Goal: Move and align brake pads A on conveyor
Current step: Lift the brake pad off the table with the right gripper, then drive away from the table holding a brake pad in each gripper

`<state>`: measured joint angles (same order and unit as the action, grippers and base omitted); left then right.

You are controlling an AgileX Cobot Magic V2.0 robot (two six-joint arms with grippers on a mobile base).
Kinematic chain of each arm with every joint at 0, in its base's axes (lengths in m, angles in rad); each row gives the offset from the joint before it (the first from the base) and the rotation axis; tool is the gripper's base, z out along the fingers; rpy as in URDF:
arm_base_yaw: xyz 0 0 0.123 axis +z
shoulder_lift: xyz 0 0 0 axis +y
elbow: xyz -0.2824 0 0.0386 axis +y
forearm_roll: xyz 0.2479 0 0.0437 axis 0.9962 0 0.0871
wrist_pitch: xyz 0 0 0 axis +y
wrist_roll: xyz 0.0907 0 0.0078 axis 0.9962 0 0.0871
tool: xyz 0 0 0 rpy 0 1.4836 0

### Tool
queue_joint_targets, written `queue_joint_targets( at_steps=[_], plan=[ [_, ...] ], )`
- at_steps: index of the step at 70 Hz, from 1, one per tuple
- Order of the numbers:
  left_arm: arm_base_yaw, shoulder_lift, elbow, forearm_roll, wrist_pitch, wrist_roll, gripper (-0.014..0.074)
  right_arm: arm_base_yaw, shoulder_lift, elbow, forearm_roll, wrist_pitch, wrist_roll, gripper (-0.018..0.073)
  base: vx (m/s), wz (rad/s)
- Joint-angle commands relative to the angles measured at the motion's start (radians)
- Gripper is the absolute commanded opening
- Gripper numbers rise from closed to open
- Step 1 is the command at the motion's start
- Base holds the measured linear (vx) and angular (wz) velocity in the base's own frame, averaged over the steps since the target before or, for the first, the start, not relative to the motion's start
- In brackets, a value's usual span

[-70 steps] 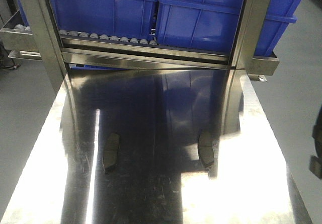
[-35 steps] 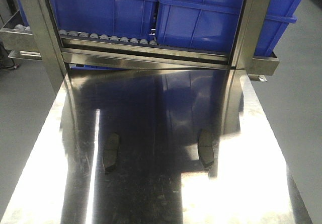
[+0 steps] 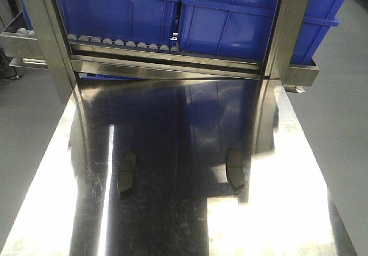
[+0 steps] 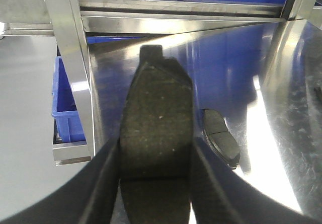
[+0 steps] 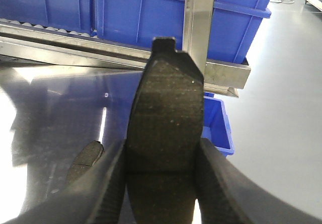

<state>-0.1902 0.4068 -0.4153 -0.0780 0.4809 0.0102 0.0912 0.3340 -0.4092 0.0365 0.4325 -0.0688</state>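
Observation:
Two brake pads A lie flat on the shiny steel table [image 3: 172,233], one left [image 3: 126,174] and one right [image 3: 235,171]. Neither gripper shows in the front view. In the left wrist view my left gripper [image 4: 157,156] is shut on a third dark pad [image 4: 157,98] that stands up between its fingers, with the left table pad [image 4: 221,142] just to its right. In the right wrist view my right gripper [image 5: 163,156] is shut on another pad [image 5: 166,93], and the right table pad [image 5: 84,161] lies to its lower left. The conveyor is out of view.
Large blue bins [image 3: 115,8] [image 3: 241,20] sit on a roller rack [image 3: 115,40] behind the table, between steel uprights [image 3: 52,37] [image 3: 284,31]. A small blue bin [image 4: 63,103] hangs beyond the table's left side, another [image 5: 219,123] beyond its right. Grey floor surrounds the table.
A dark shape at the front view's right edge earlier has left the frame. The two pads on the table have not moved.

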Motion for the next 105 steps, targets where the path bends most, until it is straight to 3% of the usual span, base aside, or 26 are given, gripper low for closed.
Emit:
queue_joint_targets(
  at_steps=[1,34,105],
  plan=[
    [-0.004,0.004,-0.031,-0.011,-0.097,-0.004,-0.0006,-0.007,0.007,-0.033,0.001,-0.096,-0.007,-0.001,0.0,0.0],
    [-0.004,0.005,-0.031,-0.01,-0.097,-0.004,-0.0006,-0.007,0.007,-0.033,0.001,-0.096,-0.007,-0.001,-0.04,0.16],
    [-0.004,0.005,-0.031,-0.01,-0.097,-0.004,-0.0006,-0.007,0.007,-0.033,0.001,-0.096,-0.007,-0.001,-0.2,0.79]
  ],
)
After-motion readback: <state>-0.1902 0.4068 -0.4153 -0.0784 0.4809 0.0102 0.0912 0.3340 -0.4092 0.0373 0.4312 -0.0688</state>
